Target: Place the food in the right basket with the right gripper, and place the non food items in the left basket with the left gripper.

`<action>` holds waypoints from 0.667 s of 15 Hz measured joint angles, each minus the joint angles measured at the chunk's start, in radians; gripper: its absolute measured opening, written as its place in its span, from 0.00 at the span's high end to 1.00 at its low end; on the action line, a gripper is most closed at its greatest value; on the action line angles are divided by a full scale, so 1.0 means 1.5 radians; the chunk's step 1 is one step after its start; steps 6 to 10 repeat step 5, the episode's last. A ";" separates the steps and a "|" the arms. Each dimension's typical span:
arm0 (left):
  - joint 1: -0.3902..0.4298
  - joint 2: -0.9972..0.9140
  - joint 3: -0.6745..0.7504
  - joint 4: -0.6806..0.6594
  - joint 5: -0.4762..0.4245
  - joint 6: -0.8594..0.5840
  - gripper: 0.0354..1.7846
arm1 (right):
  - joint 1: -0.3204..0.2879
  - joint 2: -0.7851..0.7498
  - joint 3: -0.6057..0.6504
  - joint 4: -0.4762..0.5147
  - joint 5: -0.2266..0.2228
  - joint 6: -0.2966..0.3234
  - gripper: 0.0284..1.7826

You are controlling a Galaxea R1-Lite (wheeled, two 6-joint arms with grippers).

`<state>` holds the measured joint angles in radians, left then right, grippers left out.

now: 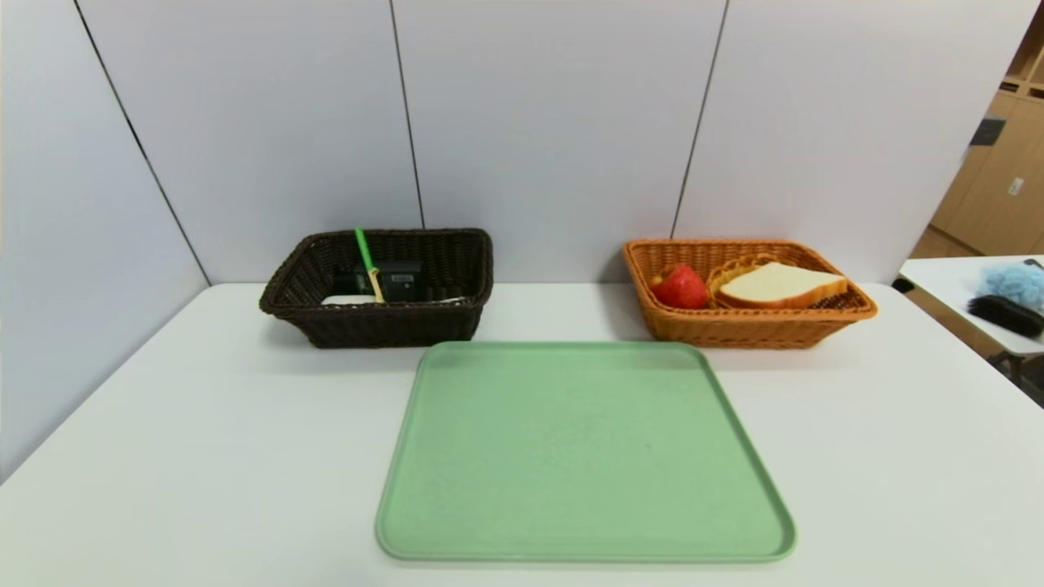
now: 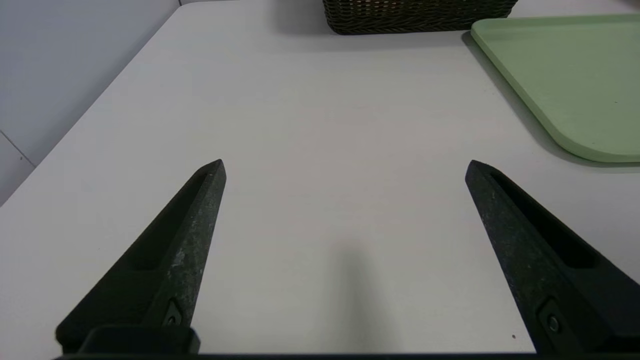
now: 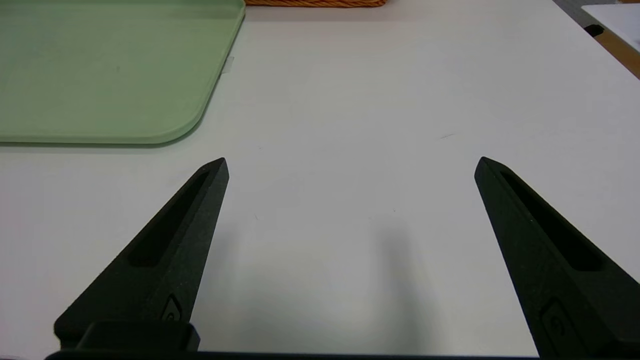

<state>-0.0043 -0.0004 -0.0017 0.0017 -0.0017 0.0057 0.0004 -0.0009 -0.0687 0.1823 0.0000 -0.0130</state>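
Both arms sit low over the bare white surface (image 1: 163,424), one on each side of the green tray (image 1: 583,456), which holds nothing, so the sorting looks done. The left gripper (image 2: 345,167) and right gripper (image 3: 350,165) have jaws spread wide, gripping nothing. The dark left basket (image 1: 379,289) holds a green-handled stick, a black boxy item and something white. The orange right basket (image 1: 746,293) holds a red apple (image 1: 679,287) and a bread slice (image 1: 779,285)
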 joint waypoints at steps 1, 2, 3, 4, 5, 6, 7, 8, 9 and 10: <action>0.000 0.000 0.000 0.000 0.000 0.000 0.06 | 0.000 0.000 0.002 0.001 0.000 0.000 0.05; 0.000 0.000 0.000 0.000 0.000 0.000 0.06 | 0.000 0.000 0.001 0.000 0.000 0.000 0.05; 0.000 0.000 0.000 0.000 0.000 0.000 0.06 | 0.000 0.000 0.000 0.001 0.000 0.000 0.05; 0.000 0.000 0.000 0.000 0.000 0.000 0.06 | 0.000 0.000 0.000 0.000 0.000 0.000 0.05; 0.000 0.000 0.000 0.000 0.000 0.000 0.06 | 0.000 0.000 0.000 0.001 0.000 0.000 0.05; 0.000 0.000 0.000 0.000 0.000 0.000 0.06 | 0.000 0.000 0.000 0.001 0.000 0.000 0.05; 0.000 0.000 0.000 0.000 0.000 0.000 0.06 | 0.000 0.000 0.000 0.001 0.000 0.000 0.05; 0.000 0.000 0.000 0.000 0.000 0.000 0.06 | 0.000 0.000 0.000 0.001 0.000 0.000 0.05; 0.000 0.000 0.000 0.000 0.000 0.000 0.06 | 0.000 0.000 0.000 0.001 0.000 0.000 0.05; 0.000 0.000 0.000 0.000 0.000 0.000 0.06 | 0.000 0.000 0.000 0.001 0.000 0.000 0.05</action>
